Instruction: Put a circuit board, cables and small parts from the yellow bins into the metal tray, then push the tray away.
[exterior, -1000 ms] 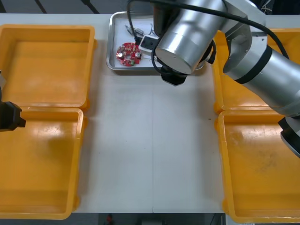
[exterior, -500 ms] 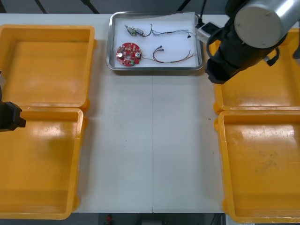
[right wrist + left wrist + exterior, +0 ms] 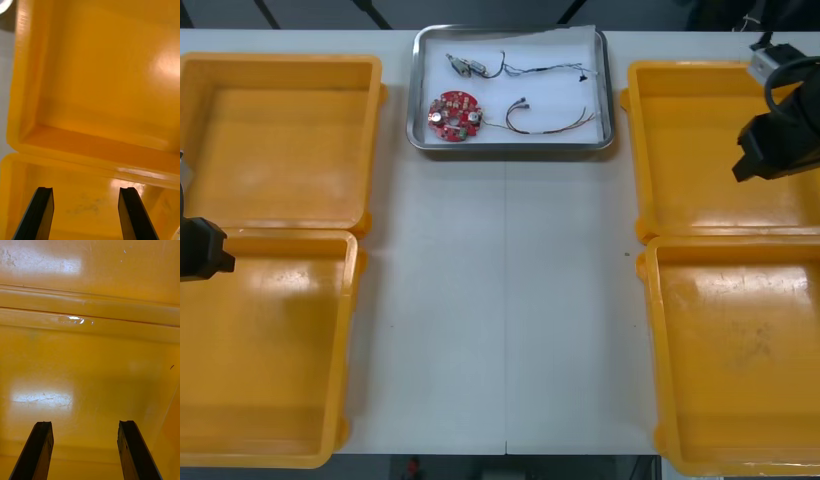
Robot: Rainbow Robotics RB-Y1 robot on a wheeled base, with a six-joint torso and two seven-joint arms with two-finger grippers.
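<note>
Wide strip of worktop (image 3: pixel 500 300) runs between the bin rims. Right hand (image 3: pixel 85 193) is over the far right yellow bin (image 3: pixel 635 150), fingers wide apart, empty. Left hand (image 3: pixel 84 425) is the same, over the near left yellow bin (image 3: pixel 352 330). Metal tray (image 3: pixel 510 146), white inside, sits well left of the right hand at the far edge, holding a red circuit board (image 3: pixel 454 115), cables (image 3: pixel 550 122) and small metal parts (image 3: pixel 465 66).

Tally, all placed against the metal tray (image 3: pixel 510 146); we count one tray.

We log four yellow bins. Two sit left of the tray, one far (image 3: pixel 280 150) and one near (image 3: pixel 260 350). Two sit right of it, one far (image 3: pixel 690 150) and one near (image 3: pixel 740 350).

Inside the tray we count:
- one round red circuit board (image 3: pixel 454 115);
- two cables, an upper cable (image 3: pixel 532 69) and a lower cable (image 3: pixel 552 128);
- a cluster of small metal parts (image 3: pixel 464 66), whose number we cannot tell.

We count two grippers, the left gripper (image 3: pixel 84 425) and the right gripper (image 3: pixel 86 191), each with two black fingers.
</note>
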